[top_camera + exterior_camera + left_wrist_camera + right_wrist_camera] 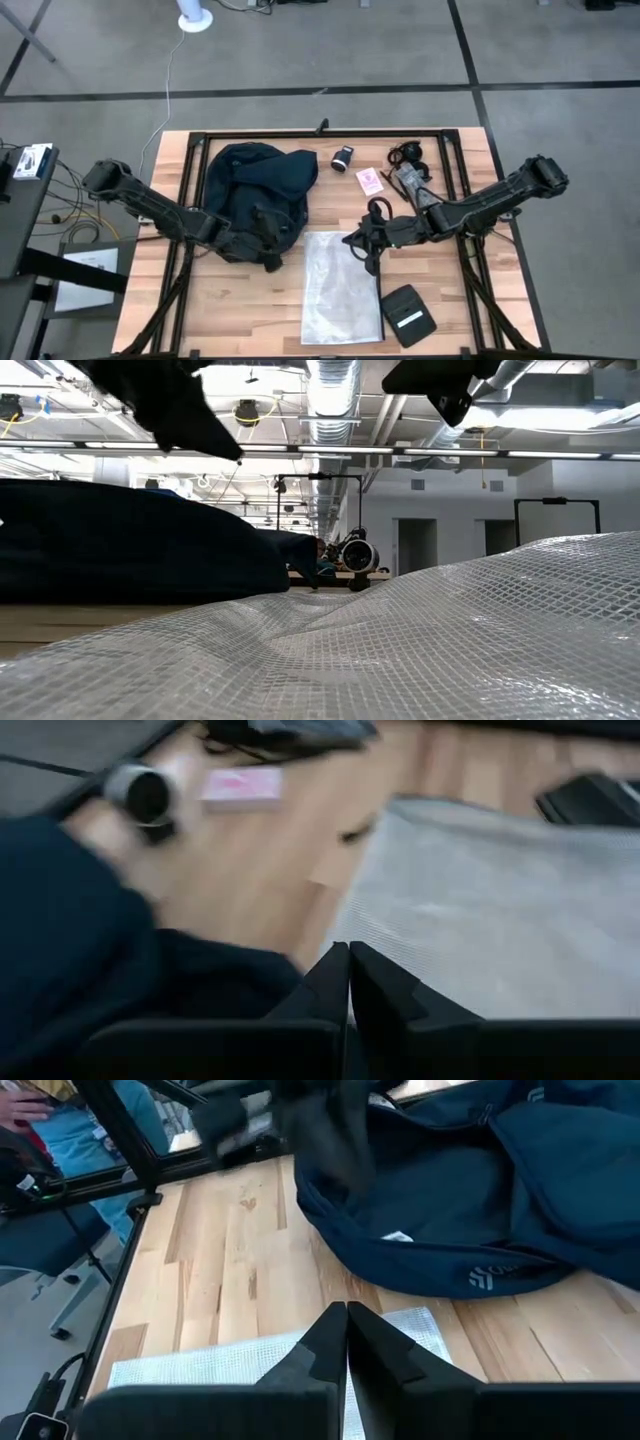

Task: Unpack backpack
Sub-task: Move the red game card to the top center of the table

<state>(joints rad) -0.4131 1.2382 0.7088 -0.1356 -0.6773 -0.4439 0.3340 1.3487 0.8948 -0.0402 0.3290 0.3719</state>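
backpack [258, 195] beside closed left gripper [272, 232]

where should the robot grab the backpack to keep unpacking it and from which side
Probably the loose bottom edge of the backpack, nearest the left gripper, coming from above. The fabric there lies slack and folded on the table, so closed fingers could pinch a ridge. The right gripper hovers over the plastic bag.

1 backpack [258, 195], 1 clear plastic bag [341, 286], 1 black pouch [409, 315], 1 pink card [369, 181], 1 small cylinder [343, 158], 2 grippers: left [268, 232], right [362, 243].
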